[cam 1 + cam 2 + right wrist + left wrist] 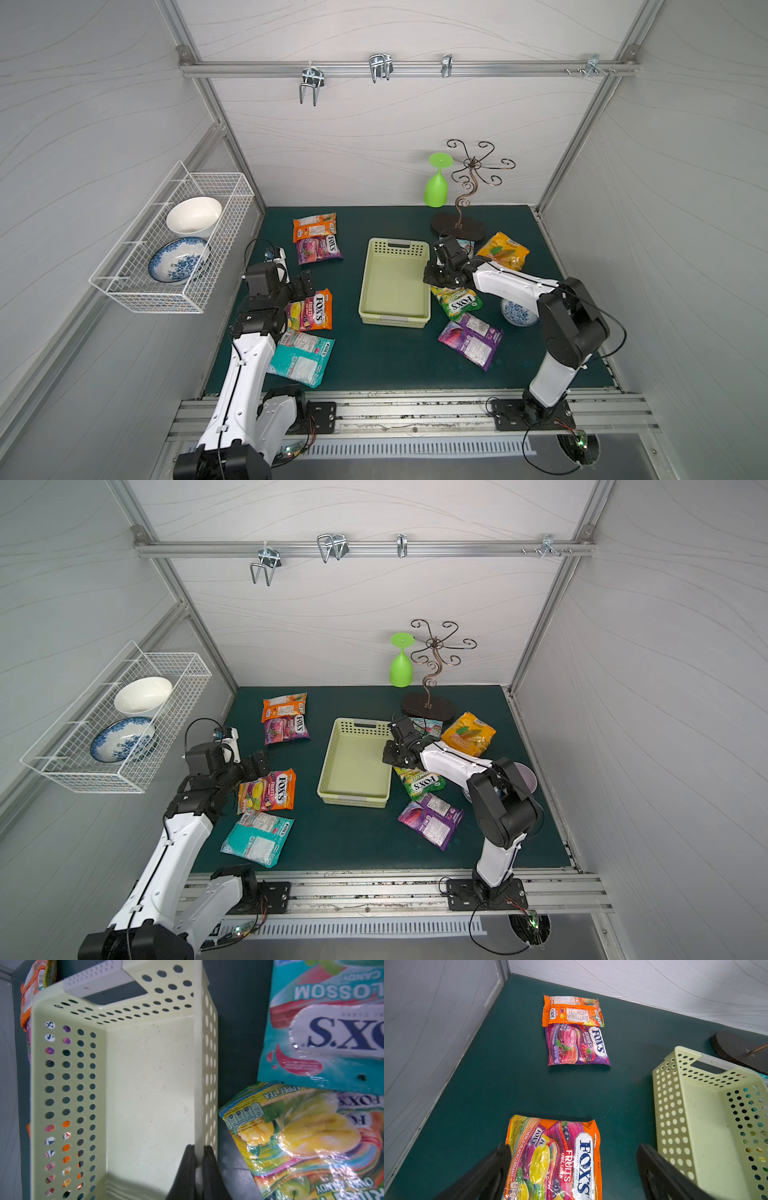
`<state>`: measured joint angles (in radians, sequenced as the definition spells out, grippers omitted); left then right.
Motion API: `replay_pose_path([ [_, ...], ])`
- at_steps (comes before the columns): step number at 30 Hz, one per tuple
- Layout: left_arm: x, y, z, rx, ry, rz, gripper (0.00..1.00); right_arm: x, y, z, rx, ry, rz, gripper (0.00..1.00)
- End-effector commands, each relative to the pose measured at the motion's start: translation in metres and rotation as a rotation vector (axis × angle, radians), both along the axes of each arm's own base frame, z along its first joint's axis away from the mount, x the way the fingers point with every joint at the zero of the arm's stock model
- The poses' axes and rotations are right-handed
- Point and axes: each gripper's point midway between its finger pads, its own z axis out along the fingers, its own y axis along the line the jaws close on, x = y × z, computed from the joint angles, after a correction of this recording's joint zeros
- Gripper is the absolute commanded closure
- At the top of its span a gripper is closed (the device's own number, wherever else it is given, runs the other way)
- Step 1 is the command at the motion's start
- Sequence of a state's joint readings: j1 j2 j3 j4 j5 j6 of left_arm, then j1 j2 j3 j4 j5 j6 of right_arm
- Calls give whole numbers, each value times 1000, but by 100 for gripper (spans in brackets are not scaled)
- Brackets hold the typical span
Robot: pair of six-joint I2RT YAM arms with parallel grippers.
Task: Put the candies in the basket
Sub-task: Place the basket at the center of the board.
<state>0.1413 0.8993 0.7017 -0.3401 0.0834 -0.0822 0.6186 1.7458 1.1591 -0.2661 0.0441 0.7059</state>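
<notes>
Basket (392, 291) sits mid-worktop (386, 357) and is empty. I count eight packets, all outside it.

Left of the basket:
- orange packet (314, 226) near the back-left corner
- berry packet (319, 249) touching its near side
- fruits packet (311, 309) by the left edge
- teal packet (301, 359) just beside it, toward the front-left corner

Right of the basket:
- green packet (457, 301) just beside the basket's right wall
- blossom packet (324, 1022) overlapping the green packet's far end, mostly hidden under the arm in both top views
- purple packet (471, 340) next toward the front edge
- yellow packet (503, 250) toward the back-right

Right gripper (198, 1147) is clenched across the basket's right wall, one finger inside and one outside. It looks like it's steadying the basket.

Left gripper (573, 1147) is spread wide, with a finger either side of the fruits packet's near end. Can't tell if it touches.

Handling, my read:
- The packets are light and soft. The film is glossy and crinkly, so slippery.
- The loose sweets inside will shift and sag once a packet is lifted.
- They lie flat, so there's little to get a finger under.
- Best hold is probably a pinch on a short end seam, or across the width where the fill bulges.
- A grip on the slick flat face would likely slide off.
- The basket is stiff plastic and light, so it would scoot if bumped. That makes the hold on its wall useful.
</notes>
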Motion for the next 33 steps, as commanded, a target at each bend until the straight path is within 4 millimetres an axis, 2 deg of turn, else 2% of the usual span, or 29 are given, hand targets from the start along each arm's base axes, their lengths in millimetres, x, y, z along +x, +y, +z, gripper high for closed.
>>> replay_pose_path([
  [1, 8, 2, 26, 7, -77, 5, 1, 0, -17, 6, -34, 2, -2, 100],
  [4, 8, 2, 24, 12, -82, 3, 1, -2, -13, 8, -11, -3, 18, 100],
  [9, 8, 2, 25, 6, -78, 5, 1, -8, 17, 12, 35, 38, 112, 100],
  [12, 8, 0, 24, 9, -87, -11, 1, -14, 33, 8, 37, 35, 144, 100],
  [15, 8, 1, 25, 6, -79, -3, 1, -15, 42, 8, 39, 64, 161, 100],
  [20, 8, -4, 23, 5, -85, -27, 1, -15, 40, 4, 23, 56, 147, 100],
  [29, 9, -2, 22, 1, -76, -16, 1, -16, 21, 10, 12, 39, 64, 100],
  [33, 9, -4, 21, 4, -83, -28, 1, -21, 23, 8, 32, 31, 40, 100],
])
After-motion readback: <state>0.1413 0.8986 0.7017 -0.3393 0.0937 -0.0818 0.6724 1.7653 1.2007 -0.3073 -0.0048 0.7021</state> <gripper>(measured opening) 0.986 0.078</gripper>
